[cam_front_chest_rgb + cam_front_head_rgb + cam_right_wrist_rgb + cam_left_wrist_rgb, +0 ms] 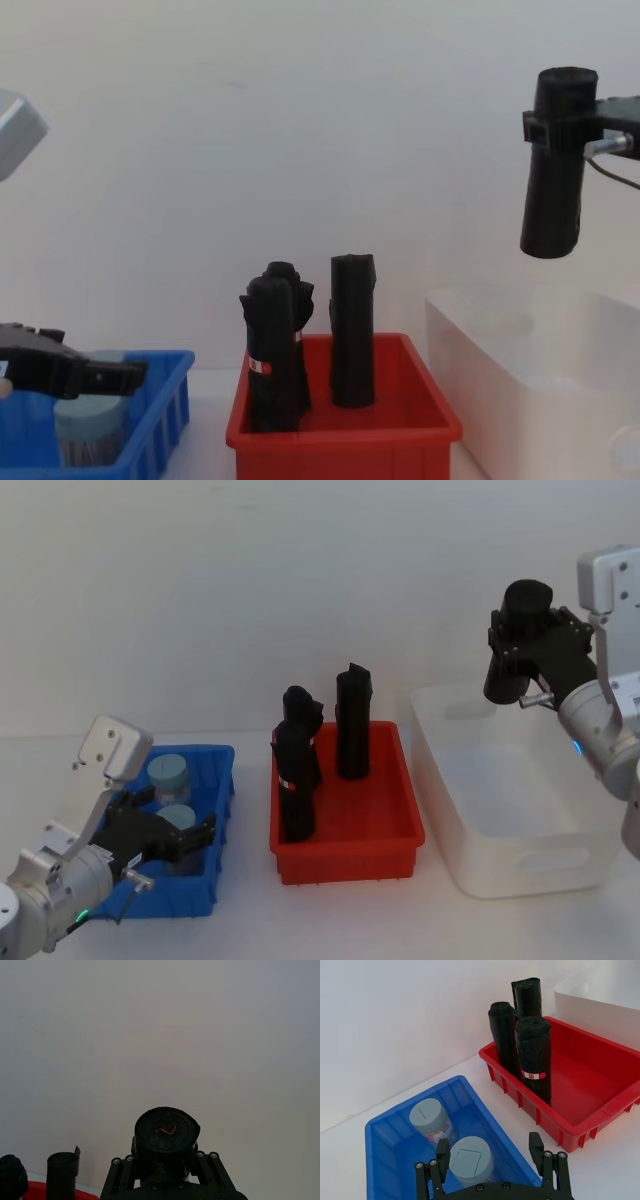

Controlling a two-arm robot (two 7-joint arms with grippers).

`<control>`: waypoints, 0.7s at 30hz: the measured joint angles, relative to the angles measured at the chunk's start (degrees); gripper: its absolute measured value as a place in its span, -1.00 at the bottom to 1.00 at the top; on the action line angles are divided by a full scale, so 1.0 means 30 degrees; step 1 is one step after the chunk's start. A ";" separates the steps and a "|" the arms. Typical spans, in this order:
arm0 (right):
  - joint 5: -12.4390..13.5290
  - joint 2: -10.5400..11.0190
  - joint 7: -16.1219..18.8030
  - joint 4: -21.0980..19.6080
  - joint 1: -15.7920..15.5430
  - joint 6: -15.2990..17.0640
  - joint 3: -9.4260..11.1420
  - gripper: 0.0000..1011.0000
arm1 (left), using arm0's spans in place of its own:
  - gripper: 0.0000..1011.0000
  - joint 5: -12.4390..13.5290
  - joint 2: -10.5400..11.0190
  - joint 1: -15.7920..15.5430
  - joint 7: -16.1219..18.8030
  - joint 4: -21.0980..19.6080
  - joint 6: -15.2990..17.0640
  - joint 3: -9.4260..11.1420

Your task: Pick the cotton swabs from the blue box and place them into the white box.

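Observation:
Two cotton swabs tubs with grey-blue lids stand in the blue box [222, 756], one farther back [167, 774] and one nearer [177, 818]. My left gripper [182, 827] reaches low into that box, open, its fingers straddling the nearer tub [467, 1158] without closing on it. In the left wrist view one fingertip [442, 1152] is right beside the tub's lid. My right gripper [527, 630] is raised above the back of the white box [520, 865], shut on a black rolled bundle [553, 175] that hangs upright.
A red bin [345, 858] stands between the blue and white boxes, holding three upright black rolled bundles [352, 725]. A plain wall runs behind the table. Bare table lies in front of the bins.

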 joint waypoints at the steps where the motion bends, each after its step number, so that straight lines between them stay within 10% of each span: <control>1: -0.0006 -0.0009 0.0000 -0.0002 -0.0005 0.0014 -0.0004 0.00 | 0.99 0.0014 0.0008 -0.0015 -0.0022 0.0029 0.0024 -0.0012; 6: -0.0015 -0.0033 0.0003 -0.0013 -0.0012 0.0043 -0.0016 0.00 | 0.99 0.0091 0.0048 -0.0081 -0.0130 0.0179 0.0147 -0.0075; 21: -0.0039 -0.0065 -0.0021 -0.0037 -0.0034 0.0078 -0.0044 0.83 | 0.99 0.0194 0.0096 -0.0166 -0.0273 0.0372 0.0315 -0.0162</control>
